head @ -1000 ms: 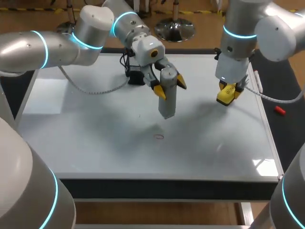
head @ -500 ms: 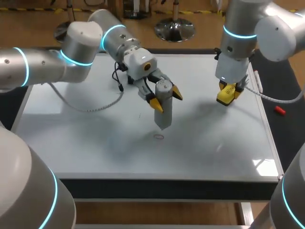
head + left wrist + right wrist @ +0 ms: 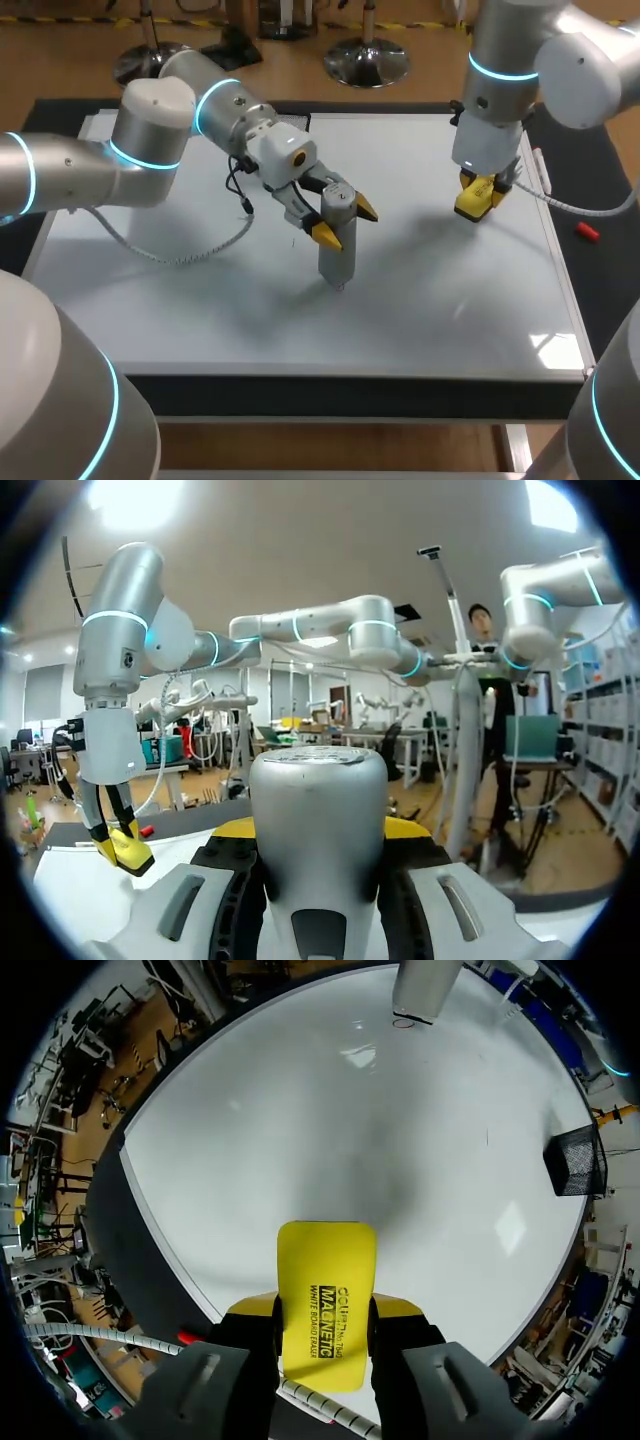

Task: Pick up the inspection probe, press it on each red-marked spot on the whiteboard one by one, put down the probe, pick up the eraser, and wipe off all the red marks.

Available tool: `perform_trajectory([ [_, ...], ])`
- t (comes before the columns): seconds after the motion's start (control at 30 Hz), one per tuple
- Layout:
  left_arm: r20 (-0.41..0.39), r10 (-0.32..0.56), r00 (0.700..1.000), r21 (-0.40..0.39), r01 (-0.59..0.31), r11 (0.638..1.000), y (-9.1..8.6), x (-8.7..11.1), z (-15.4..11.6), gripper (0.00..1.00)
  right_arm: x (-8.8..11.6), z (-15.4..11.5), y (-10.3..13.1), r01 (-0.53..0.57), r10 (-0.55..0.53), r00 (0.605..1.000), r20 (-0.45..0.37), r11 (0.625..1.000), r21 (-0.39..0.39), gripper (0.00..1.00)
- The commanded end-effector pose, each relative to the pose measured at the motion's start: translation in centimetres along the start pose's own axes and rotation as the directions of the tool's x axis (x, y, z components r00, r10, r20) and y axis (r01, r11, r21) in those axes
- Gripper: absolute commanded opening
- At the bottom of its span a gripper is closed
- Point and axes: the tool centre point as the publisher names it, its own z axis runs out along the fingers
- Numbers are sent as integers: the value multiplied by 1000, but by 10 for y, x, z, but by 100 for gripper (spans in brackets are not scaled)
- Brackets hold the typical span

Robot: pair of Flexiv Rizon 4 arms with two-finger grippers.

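Standing upright in left hand (image 3: 345,220), probe (image 3: 337,257), tip down on whiteboard (image 3: 200,300).

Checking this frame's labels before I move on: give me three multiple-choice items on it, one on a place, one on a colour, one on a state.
1. Where is the probe?
A. Tip down near the middle of the whiteboard
B. Lying at the board's right edge
C. Off the table

2. What colour is the eraser?
A. Red
B. Yellow
C. Blue

3. How is the left hand?
A. Open and empty
B. Shut on the eraser
C. Shut on the probe

Answers:
1 A: the head view shows the probe pointing down at the board's middle.
2 B: the eraser held in the right hand is plainly yellow.
3 C: the left hand's yellow tips sit on both sides of the probe.
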Motion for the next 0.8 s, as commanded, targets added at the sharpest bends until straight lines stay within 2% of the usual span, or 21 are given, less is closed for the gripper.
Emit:
perform_trajectory([
  [0.03,4,-4,1000,7,4,1000,5,2,1,0,0,-1,-1,2,-2,1000,-2,1000,1,0],
  [0.43,19,-9,1000,27,9,1000,20,3,-1,0,0,-1,-1,2,-2,1000,-2,1000,1,0],
  [0.8,23,-8,1000,23,7,1000,24,0,-3,0,0,-1,-1,2,-2,1000,-2,1000,1,0],
])
